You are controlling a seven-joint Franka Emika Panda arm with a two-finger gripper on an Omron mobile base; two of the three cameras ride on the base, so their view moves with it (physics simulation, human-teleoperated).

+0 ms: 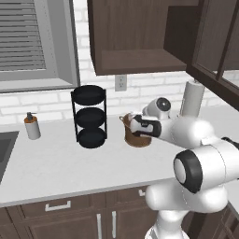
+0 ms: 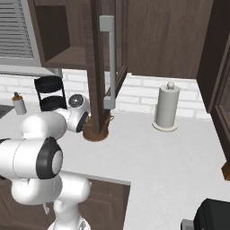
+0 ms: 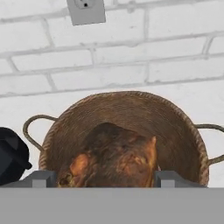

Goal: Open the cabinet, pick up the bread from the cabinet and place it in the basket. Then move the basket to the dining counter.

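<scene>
The round woven basket (image 3: 175,127) stands on the white counter below the wall outlet; it is also visible as basket (image 1: 138,138) and basket (image 2: 96,133). The golden-brown bread (image 3: 113,153) sits low inside its rim. My gripper (image 3: 106,177) points down into the basket, its two fingertips (image 3: 41,178) wide open on the loaf's two sides. In the left base view the gripper (image 1: 132,125) is at the basket's rim. The dark cabinet (image 1: 135,56) above stands open, and its door (image 2: 108,67) swings out over the counter. The dining counter is out of view.
A black three-tier rack (image 1: 89,116) stands left of the basket, with a soap dispenser (image 1: 31,126) further left by the sink (image 1: 4,149). A paper towel roll (image 2: 166,108) stands to the right. The open door hangs close over the basket.
</scene>
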